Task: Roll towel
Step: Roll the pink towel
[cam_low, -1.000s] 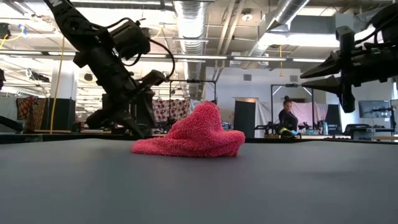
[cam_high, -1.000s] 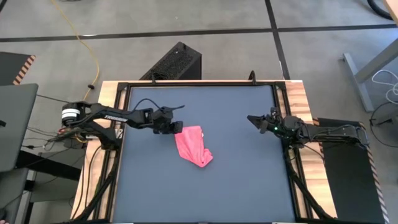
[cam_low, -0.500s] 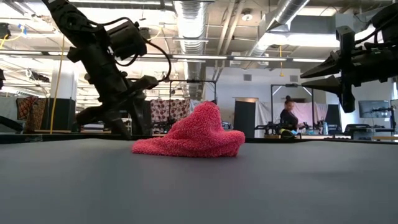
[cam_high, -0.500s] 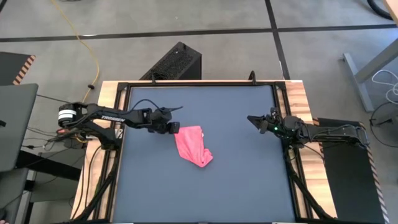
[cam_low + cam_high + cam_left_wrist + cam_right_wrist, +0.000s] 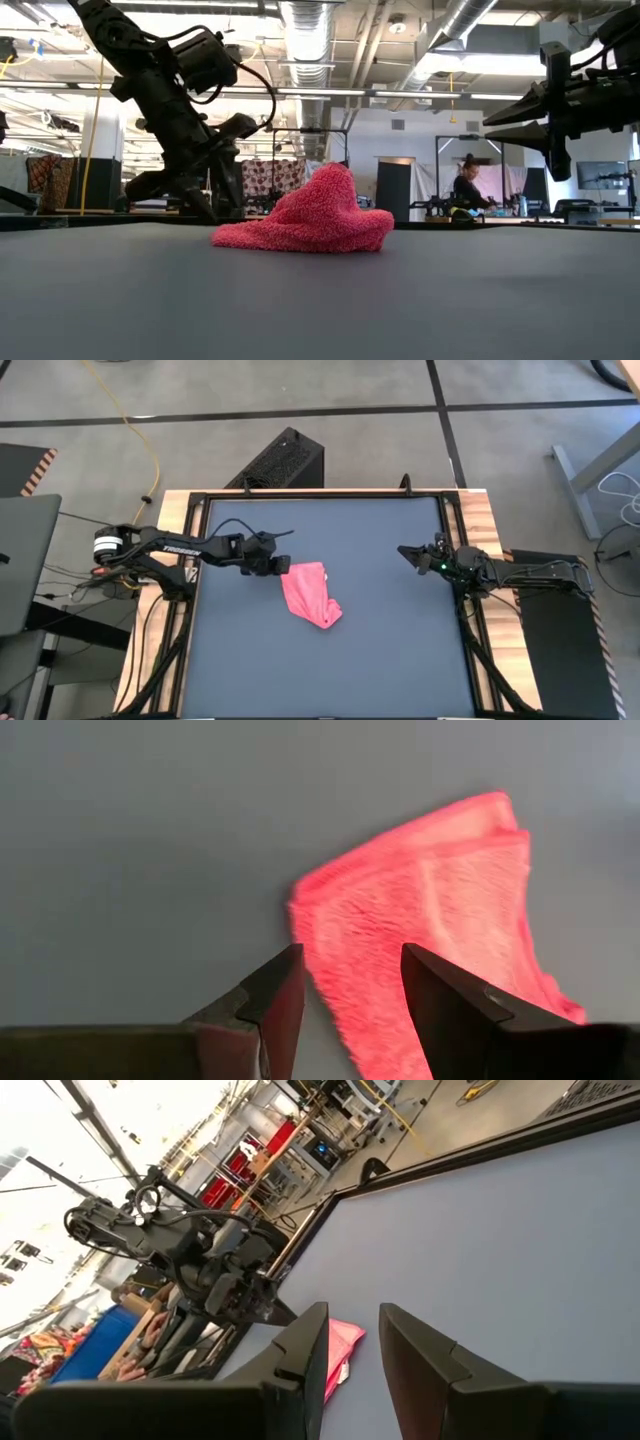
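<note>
The towel [image 5: 311, 595] lay bunched in a loose heap near the middle of the dark table mat [image 5: 380, 650], peaked on one side. The left gripper [image 5: 283, 566] hovered at its upper corner, fingers apart and straddling the cloth's edge, seemingly not yet pinching it. The right gripper [image 5: 407, 551] waited well apart, raised near the mat's right edge, fingers slightly parted and empty.

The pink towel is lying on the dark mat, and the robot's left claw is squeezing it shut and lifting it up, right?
Not quite. The towel does lie on the dark mat, but the left gripper is open just at its edge, not squeezing or lifting it. The left wrist view shows its fingers apart with the towel's edge showing between them.
</note>
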`<control>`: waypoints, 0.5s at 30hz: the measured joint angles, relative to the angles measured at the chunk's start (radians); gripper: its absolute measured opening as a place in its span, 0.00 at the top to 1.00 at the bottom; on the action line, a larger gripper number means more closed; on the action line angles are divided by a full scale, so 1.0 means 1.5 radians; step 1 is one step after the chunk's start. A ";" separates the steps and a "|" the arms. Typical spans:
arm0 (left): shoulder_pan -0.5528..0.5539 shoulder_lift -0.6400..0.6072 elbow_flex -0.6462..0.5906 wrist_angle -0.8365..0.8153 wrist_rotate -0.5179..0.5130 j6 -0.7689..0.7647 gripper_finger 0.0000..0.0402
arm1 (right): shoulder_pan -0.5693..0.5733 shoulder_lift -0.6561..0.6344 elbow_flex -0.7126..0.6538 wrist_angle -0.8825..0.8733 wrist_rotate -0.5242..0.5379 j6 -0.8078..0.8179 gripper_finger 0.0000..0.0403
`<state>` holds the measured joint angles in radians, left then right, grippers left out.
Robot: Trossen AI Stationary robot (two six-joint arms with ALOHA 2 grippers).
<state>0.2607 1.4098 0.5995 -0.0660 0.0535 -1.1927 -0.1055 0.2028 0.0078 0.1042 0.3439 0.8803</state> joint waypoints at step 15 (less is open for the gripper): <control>0.000 0.092 0.002 0.047 0.011 -0.007 0.61 | 0.008 0.000 0.000 0.001 0.014 0.001 0.70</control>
<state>0.2606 1.5477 0.6020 0.0042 0.0693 -1.2034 -0.0935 0.2028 0.0078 0.1059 0.3656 0.8818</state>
